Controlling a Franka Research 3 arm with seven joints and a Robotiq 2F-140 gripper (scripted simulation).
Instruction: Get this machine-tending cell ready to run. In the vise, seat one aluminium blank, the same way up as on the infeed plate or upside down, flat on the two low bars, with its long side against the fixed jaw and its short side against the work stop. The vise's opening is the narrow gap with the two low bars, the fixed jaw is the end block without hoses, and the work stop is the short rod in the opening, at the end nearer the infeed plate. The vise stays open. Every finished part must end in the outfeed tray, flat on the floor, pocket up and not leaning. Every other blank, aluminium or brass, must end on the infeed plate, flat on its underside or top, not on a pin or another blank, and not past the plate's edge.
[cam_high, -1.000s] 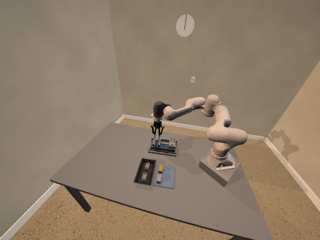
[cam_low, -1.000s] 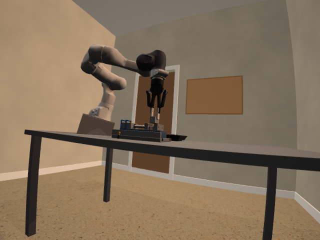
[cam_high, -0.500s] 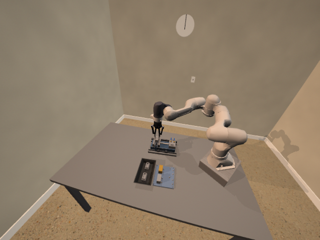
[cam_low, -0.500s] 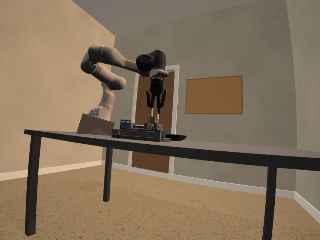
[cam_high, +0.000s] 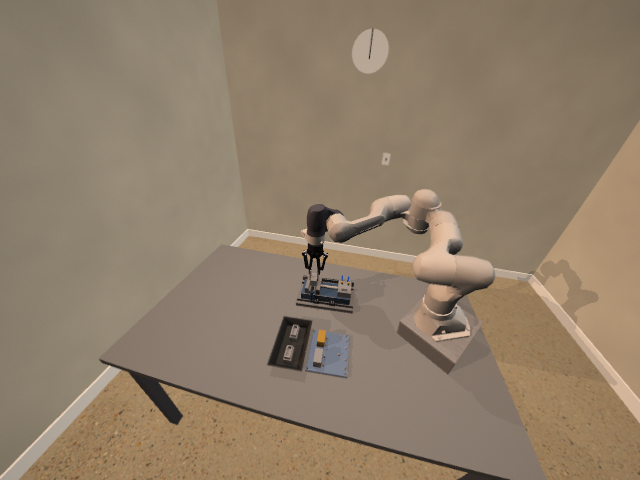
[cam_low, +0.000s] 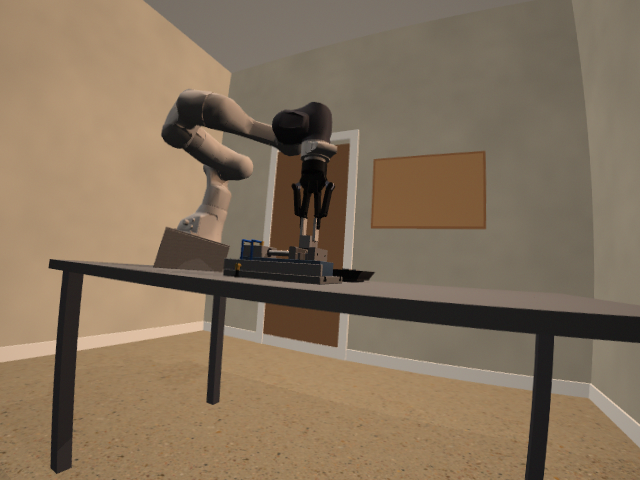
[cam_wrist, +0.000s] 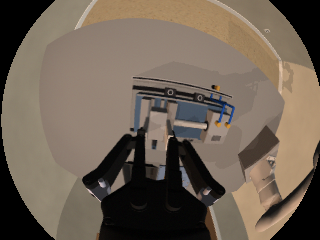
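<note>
My gripper (cam_high: 314, 272) is above the fixed-jaw end of the vise (cam_high: 326, 292). It is shut on a grey aluminium blank (cam_high: 313, 283). The blank stands at the vise opening and rises above the jaws in the side view (cam_low: 308, 242). In the wrist view the blank (cam_wrist: 156, 139) lies between my fingers, over the vise. I cannot tell whether it rests on the low bars. The infeed plate (cam_high: 329, 354) holds a brass blank (cam_high: 321, 337) and an aluminium blank (cam_high: 317, 357). The outfeed tray (cam_high: 289, 342) holds two finished parts (cam_high: 294, 331) (cam_high: 287, 352).
The vise's hose end with blue fittings (cam_high: 345, 285) is to the right of my gripper. The robot base (cam_high: 439, 328) stands on a block at the table's right. The tray and the plate sit side by side in front of the vise.
</note>
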